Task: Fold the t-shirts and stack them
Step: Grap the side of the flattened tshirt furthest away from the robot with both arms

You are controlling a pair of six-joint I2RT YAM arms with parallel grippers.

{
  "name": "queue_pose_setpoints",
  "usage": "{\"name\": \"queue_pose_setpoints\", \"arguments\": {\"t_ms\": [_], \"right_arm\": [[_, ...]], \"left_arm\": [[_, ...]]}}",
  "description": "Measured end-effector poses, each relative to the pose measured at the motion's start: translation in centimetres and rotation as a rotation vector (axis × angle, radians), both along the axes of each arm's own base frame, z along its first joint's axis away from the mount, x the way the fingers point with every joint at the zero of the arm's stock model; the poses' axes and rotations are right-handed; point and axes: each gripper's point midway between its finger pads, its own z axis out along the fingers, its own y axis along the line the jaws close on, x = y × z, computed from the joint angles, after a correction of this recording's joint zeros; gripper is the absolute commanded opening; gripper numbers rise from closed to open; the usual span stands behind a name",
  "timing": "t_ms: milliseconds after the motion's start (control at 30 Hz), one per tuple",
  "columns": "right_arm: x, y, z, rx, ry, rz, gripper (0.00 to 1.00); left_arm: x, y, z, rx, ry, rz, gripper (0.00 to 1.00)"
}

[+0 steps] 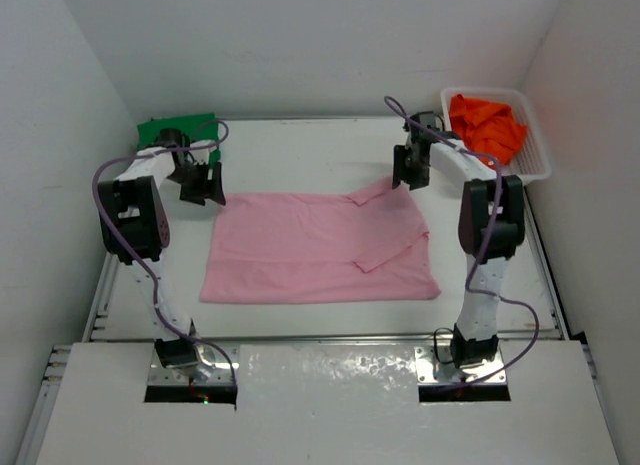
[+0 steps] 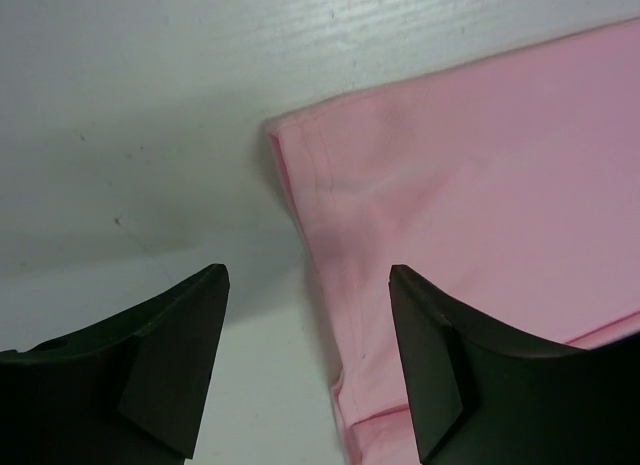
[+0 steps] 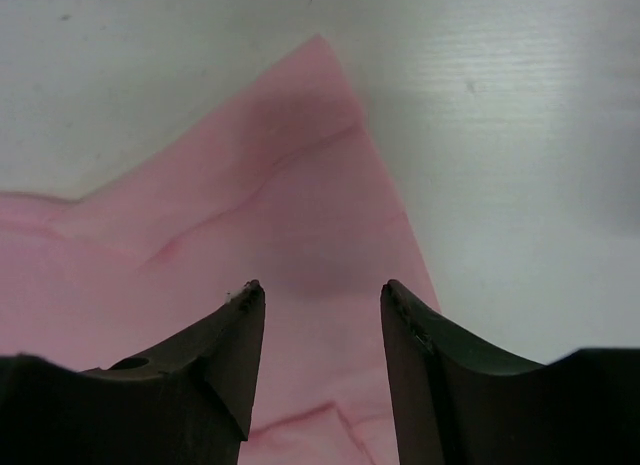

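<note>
The pale pink t-shirt lies spread flat on the white table, one sleeve folded onto its body at the right. My left gripper is open above the shirt's far left corner; its jaws straddle the cloth edge. My right gripper is open above the shirt's far right sleeve point, empty. The orange t-shirt is bunched in the white basket at the far right. The green t-shirt lies at the far left corner, partly hidden by the left arm.
White walls close in on the left, back and right of the table. The basket stands against the right wall. Both arm bases sit at the near edge.
</note>
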Motion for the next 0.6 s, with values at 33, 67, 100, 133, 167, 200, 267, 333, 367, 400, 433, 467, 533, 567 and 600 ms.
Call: {"name": "queue_pose_setpoints", "arguments": {"t_ms": [33,67,100,133,167,200,267,333,367,400,433,467,533,567,600], "right_arm": [[0.5,0.1,-1.4,-0.001,0.031,0.001,0.49],[1.5,0.3,-3.0,-0.001,0.051,0.002,0.49],[2.3,0.4,-4.2,-0.001,0.058,0.002,0.49],[2.8,0.5,-5.4,-0.003,0.079,0.002,0.49],[3.4,0.6,-6.5,-0.001,0.090,0.000,0.49],[3.8,0.7,-6.7,0.003,0.096,-0.006,0.49],[5.4,1.1,-5.9,0.039,0.046,-0.005,0.48],[6.0,1.2,-5.9,0.057,0.027,-0.011,0.48],[6.0,1.1,-6.1,0.056,0.030,-0.014,0.48],[5.9,0.9,-6.4,0.056,0.033,-0.016,0.48],[5.9,0.9,-6.5,0.057,0.032,-0.018,0.48],[5.9,0.8,-6.5,0.058,0.029,-0.019,0.47],[6.0,0.7,-6.5,0.061,0.027,-0.019,0.46],[6.0,0.8,-6.5,0.062,0.026,-0.018,0.46],[6.0,0.7,-6.5,0.062,0.025,-0.019,0.46]], "left_arm": [[0.4,0.0,0.1,-0.004,-0.009,0.008,0.64],[0.9,-0.1,0.3,-0.008,-0.023,0.012,0.64],[1.4,-0.1,0.5,-0.009,-0.038,0.015,0.64],[1.9,-0.1,0.7,-0.010,-0.053,0.019,0.64],[2.3,-0.1,0.7,-0.012,-0.065,0.022,0.64],[2.5,-0.1,0.7,-0.016,-0.070,0.024,0.64],[2.9,-0.2,0.3,-0.025,-0.077,0.023,0.63],[3.0,-0.4,-0.3,-0.031,-0.070,0.021,0.61],[2.9,-0.5,-0.7,-0.033,-0.063,0.019,0.60],[2.9,-0.6,-1.0,-0.035,-0.058,0.017,0.57],[2.9,-0.7,-1.2,-0.038,-0.053,0.016,0.54],[2.9,-0.8,-1.4,-0.041,-0.050,0.013,0.50],[2.9,-1.1,-1.5,-0.049,-0.052,0.007,0.36],[2.9,-1.3,-1.5,-0.053,-0.052,0.003,0.26],[2.9,-1.5,-1.6,-0.060,-0.049,-0.001,0.21]]}}
